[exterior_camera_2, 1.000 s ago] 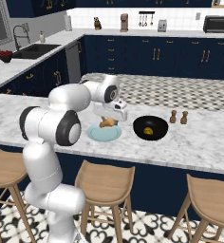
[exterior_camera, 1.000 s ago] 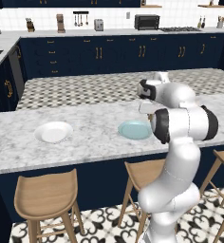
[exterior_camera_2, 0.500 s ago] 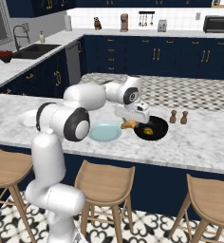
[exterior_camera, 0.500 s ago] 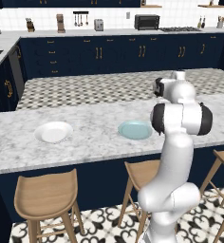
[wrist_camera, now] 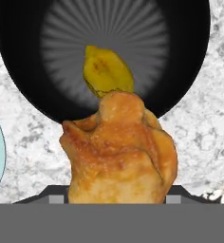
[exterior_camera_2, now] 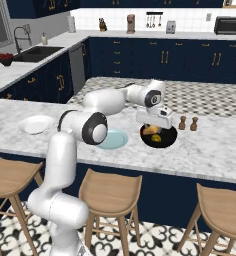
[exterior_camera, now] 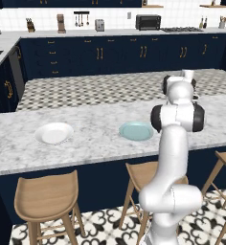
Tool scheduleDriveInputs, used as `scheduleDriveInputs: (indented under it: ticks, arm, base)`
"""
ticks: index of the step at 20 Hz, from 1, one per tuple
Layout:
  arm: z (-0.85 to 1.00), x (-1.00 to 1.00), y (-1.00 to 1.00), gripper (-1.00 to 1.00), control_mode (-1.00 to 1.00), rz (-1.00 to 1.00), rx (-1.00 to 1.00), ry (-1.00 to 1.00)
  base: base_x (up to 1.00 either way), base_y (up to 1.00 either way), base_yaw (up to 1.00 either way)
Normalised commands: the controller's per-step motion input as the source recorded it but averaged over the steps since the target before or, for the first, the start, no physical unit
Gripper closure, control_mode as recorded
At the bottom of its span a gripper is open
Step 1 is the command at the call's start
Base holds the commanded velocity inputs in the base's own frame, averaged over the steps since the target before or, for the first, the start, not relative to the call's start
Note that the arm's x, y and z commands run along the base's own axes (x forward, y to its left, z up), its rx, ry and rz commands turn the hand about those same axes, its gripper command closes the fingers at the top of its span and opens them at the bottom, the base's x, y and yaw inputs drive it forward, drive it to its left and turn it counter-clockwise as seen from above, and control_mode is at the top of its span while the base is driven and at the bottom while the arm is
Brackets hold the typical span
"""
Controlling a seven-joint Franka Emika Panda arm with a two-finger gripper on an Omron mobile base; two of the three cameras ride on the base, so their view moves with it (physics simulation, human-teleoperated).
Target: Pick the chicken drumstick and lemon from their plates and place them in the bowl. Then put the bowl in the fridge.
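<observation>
The marble table carries everything, so the arm reaches across it from the stool side. On it sit 2 emptied plates, the white plate and the light blue plate, only the white one well apart from the action now that their food is off them. The black bowl lies just beside the blue plate, with the lemon already inside. The gripper hangs over the bowl's near rim, clamped on the chicken drumstick, held high enough, I judge, to clear the rim before release.
</observation>
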Motion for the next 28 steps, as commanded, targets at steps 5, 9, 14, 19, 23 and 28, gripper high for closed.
scheduleDriveInputs:
  ticks: [5, 9, 14, 19, 23, 28]
  arm:
    - [-0.46, 0.06, -0.12, 1.00, -1.00, 0.00, 0.00, 0.02]
    - [-0.19, 0.00, 0.00, 1.00, -1.00, 0.00, 0.00, 0.00]
    - [-0.24, 0.01, 0.00, 1.00, -1.00, 0.00, -0.01, -0.06]
    - [-0.30, 0.00, 0.16, 1.00, -1.00, 0.00, -0.10, -0.19]
    - [-0.04, 0.03, 0.03, 1.00, -1.00, 0.00, -0.09, -0.22]
    - [-0.29, 0.00, 0.00, 1.00, -1.00, 0.00, -0.10, -0.19]
  base:
    - [0.00, 0.00, 0.00]
    - [0.00, 0.00, 0.00]
    - [0.00, 0.00, 0.00]
    - [0.00, 0.00, 0.00]
    - [0.00, 0.00, 0.00]
    - [0.00, 0.00, 0.00]
